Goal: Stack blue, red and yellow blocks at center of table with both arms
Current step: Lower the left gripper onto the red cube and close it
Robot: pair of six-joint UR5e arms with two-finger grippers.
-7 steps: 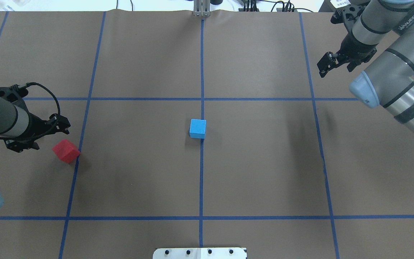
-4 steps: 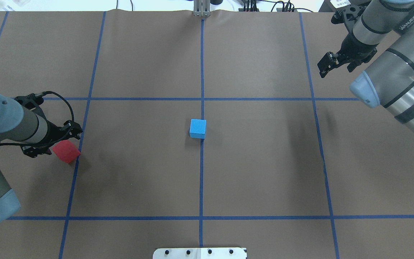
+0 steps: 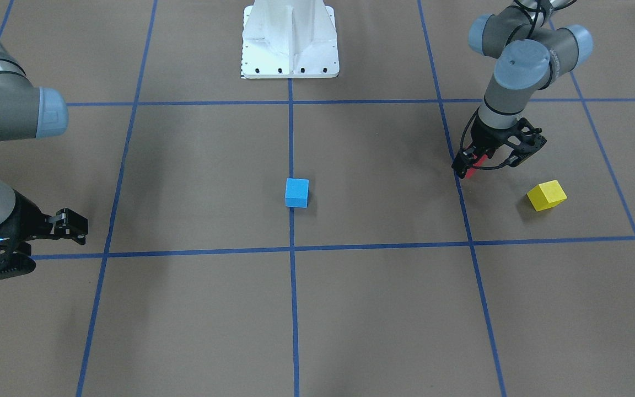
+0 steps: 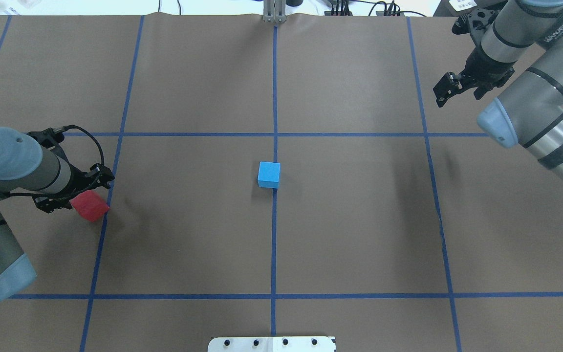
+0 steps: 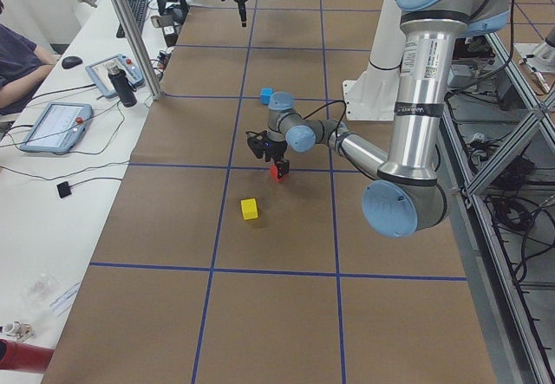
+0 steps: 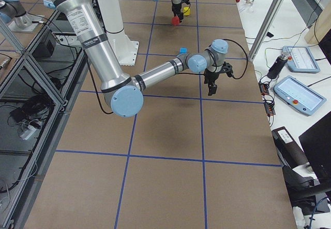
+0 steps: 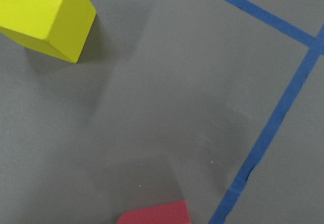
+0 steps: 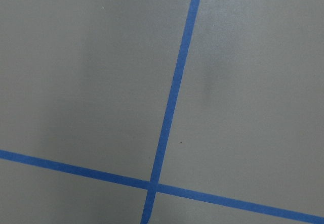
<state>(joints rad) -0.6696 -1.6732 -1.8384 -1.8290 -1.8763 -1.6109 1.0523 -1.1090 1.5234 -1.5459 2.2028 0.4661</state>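
Presently the left gripper [image 4: 75,191] hangs low over the red block [image 4: 91,206] with its jaws apart. Whether the fingers touch the block cannot be determined. The red block rests on the table [image 4: 359,220], just beside a blue tape line [image 4: 99,230] on the robot's left side. The yellow block [image 3: 547,195] lies near it but apart, further out to the left. The blue block [image 4: 269,174] stands alone at the table's centre, against the middle tape line. The right gripper [image 4: 457,87] is at the far right, jaws apart and holding nothing, well apart from all three blocks.
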